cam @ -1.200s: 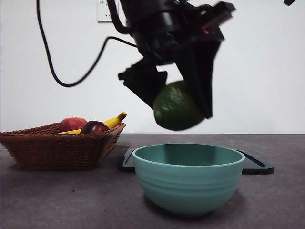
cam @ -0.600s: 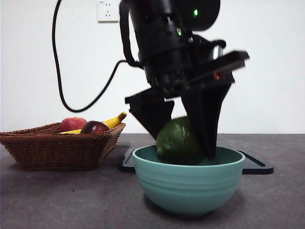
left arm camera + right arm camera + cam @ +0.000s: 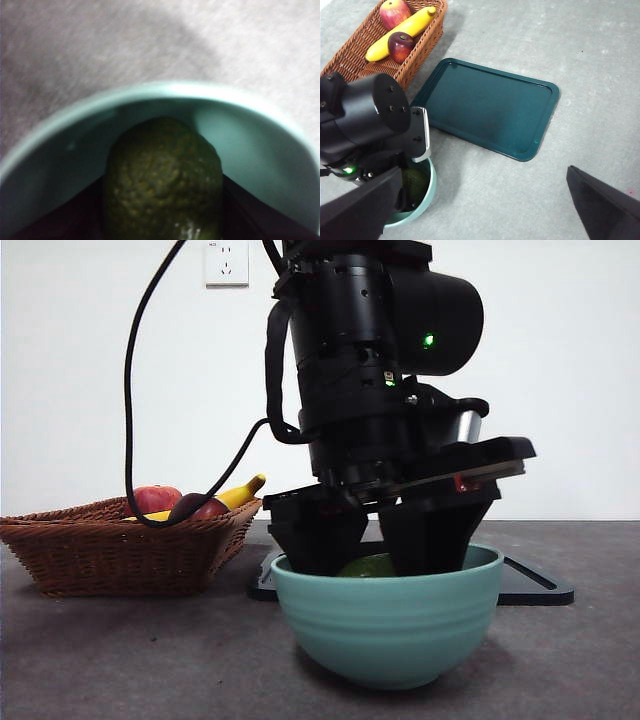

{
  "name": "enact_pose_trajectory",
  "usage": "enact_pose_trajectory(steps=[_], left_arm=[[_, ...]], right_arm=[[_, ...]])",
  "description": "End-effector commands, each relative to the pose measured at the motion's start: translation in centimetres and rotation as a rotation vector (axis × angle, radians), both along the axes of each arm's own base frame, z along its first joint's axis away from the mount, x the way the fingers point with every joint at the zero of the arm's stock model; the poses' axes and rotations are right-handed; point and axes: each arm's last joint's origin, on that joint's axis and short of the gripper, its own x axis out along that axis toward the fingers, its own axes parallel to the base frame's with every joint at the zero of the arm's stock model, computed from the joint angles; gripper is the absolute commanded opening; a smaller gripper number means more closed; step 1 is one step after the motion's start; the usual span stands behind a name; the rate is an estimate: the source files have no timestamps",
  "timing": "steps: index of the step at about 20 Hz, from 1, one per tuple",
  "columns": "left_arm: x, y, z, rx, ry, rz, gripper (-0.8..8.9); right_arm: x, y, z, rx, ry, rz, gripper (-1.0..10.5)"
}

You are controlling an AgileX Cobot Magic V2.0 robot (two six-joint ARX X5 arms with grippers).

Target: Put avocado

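Lowered since a second ago, the left gripper (image 3: 372, 548) now reaches into the teal bowl (image 3: 385, 625) at lower centre of the front view, jaws closed on the avocado (image 3: 164, 180), which sits inside the bowl with only its top showing above the rim. At left, the wicker basket (image 3: 110, 550) holds a red apple (image 3: 152, 499), a banana (image 3: 238, 494) and a dark maroon fruit (image 3: 400, 45). Behind the bowl lies a dark tray (image 3: 487, 107), largely hidden in the front view. The right gripper (image 3: 480, 205) hangs high, jaws spread wide and holding nothing.

Front view is evenly lit and sharp — soft shadow under the bowl (image 3: 386, 625). Left wrist view is dim, blurred close-up — avocado (image 3: 163, 177) grainy.
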Motion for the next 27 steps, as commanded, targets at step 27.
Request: enact_pose_trajectory(steps=[27], left_arm=[[-3.4, 2.7, 13.4, -0.154, -0.123, -0.13, 4.68]], right_arm=[[0.0, 0.0, 0.5, 0.0, -0.019, 0.006, 5.6]])
